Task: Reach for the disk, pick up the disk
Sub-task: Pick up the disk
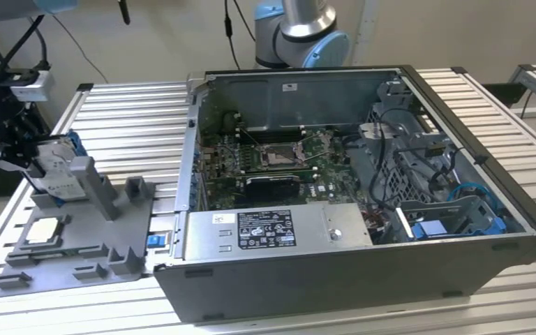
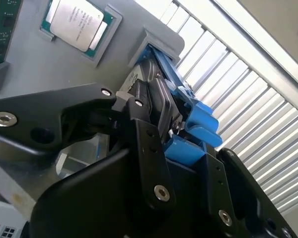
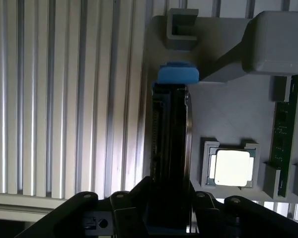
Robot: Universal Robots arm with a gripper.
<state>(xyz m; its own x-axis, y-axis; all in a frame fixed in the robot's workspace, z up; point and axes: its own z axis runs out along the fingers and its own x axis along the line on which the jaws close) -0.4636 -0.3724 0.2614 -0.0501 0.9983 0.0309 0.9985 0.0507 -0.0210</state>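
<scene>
Where the exterior view opens wide, we see a slatted metal table (image 1: 491, 105) carrying an open computer case (image 1: 343, 279), with a large grey metal box (image 1: 343, 227) along its near wall. That box bears a black-and-white label whose print we cannot make out.

At the exterior view's left a grey tray (image 1: 91, 241) lies on the table just beside the case. The disk (image 1: 61, 180) stands on edge in a slot of the tray, its white label turned toward the camera, the black print too small for us to read. The gripper (image 1: 37, 164) is at the disk.

The wrist views give us the grasp up close. In the second wrist view the black fingers (image 2: 146, 148) are clamped on the disk, one against its metal face, the other against its blue frame. In the first wrist view we look along the disk's thin edge, which runs between the finger links. Both wrist views also bring us a square silver chip (image 3: 232, 167) seated in a pocket of the tray near the disk; its print is unreadable to us.
</scene>
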